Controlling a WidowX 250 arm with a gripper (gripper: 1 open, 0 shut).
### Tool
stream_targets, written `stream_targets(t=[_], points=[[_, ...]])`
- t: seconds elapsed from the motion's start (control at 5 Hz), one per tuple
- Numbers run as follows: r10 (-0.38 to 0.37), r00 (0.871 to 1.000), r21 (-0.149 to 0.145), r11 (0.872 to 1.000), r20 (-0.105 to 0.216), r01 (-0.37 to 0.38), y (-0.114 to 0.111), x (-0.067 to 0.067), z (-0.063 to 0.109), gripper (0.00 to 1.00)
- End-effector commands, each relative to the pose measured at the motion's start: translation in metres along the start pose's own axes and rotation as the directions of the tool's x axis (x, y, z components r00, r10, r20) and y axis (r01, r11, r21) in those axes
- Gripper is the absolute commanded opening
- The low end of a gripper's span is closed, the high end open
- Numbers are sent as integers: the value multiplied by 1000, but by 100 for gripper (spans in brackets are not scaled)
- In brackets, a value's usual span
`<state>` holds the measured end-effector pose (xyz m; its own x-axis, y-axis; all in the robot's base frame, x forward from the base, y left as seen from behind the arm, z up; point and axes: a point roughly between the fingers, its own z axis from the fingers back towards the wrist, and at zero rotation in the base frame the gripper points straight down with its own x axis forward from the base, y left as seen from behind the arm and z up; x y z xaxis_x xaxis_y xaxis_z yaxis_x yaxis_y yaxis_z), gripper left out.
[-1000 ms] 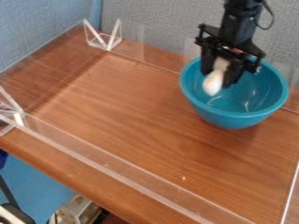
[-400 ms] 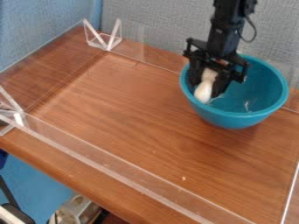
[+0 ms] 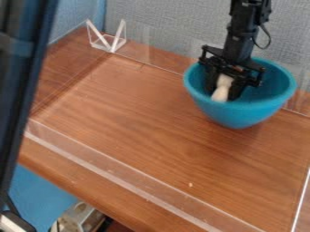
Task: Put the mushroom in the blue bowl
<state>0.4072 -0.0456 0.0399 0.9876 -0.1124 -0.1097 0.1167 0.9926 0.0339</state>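
The blue bowl [image 3: 244, 114] stands at the right back of the wooden table. My gripper [image 3: 227, 84] points straight down and reaches inside the bowl, below its rim. Its black fingers [image 3: 208, 72] are shut on the mushroom [image 3: 223, 90]. Only the mushroom's cream-white stem shows between them. Its cap is hidden. Whether it touches the bowl's bottom I cannot tell.
Low clear acrylic walls [image 3: 133, 168] run around the brown table top. A clear triangular stand [image 3: 107, 38] sits at the back left corner. A dark blurred bar [image 3: 22, 100] crosses the picture's left side, close to the lens, and hides the table's left edge.
The gripper has sunk into the bowl with the mushroom still in its grip. The dark blurred bar has come into view on the left.
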Motion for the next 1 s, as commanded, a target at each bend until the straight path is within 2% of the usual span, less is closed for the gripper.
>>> stream_targets(t=[0.0, 0.2, 0.4, 0.8], points=[[47, 996, 4, 999, 72, -48, -5, 0, 32, 100], [44, 993, 10, 999, 112, -46, -5, -7, 53, 100], [30, 988, 18, 999, 152, -33, -6, -12, 81, 100], [7, 978, 30, 999, 207, -14, -12, -22, 126, 100]])
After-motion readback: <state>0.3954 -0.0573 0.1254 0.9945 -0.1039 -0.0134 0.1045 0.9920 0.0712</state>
